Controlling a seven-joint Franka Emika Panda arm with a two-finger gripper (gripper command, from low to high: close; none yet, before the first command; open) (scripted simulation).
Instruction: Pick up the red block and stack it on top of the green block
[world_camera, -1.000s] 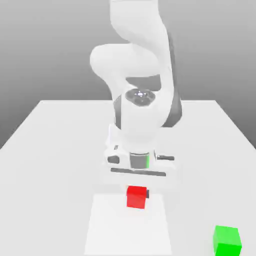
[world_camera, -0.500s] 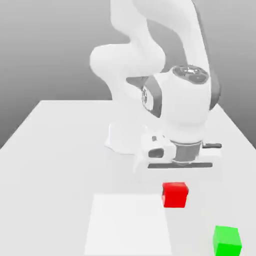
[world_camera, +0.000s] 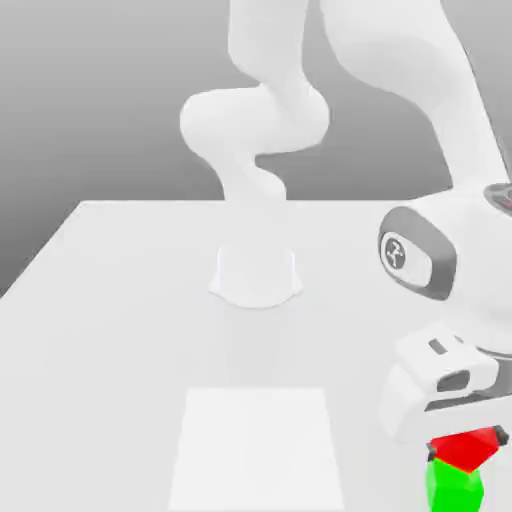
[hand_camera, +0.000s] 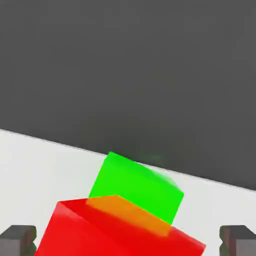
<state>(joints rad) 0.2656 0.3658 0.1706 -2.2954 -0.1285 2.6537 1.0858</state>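
The red block (world_camera: 462, 448) rests tilted on top of the green block (world_camera: 455, 485) near the table's front corner, on the exterior view's right. My gripper (world_camera: 465, 438) hangs directly over the pair, its white hand just above the red block. In the hand view the red block (hand_camera: 120, 230) lies between my two dark fingertips (hand_camera: 17, 237), which stand wide apart with a small gap showing beside the block. The green block (hand_camera: 137, 187) shows just beyond the red one. The gripper (hand_camera: 128, 240) is open around the red block.
The white table (world_camera: 110, 300) carries a lighter square patch (world_camera: 255, 445) in the front middle. The arm's round base (world_camera: 255, 275) stands at the table's centre back. The stacked blocks sit close to the table's front edge.
The arm swung from the table's middle to the exterior view's right, carrying the red block onto the green block. The fingers have parted from the red block.
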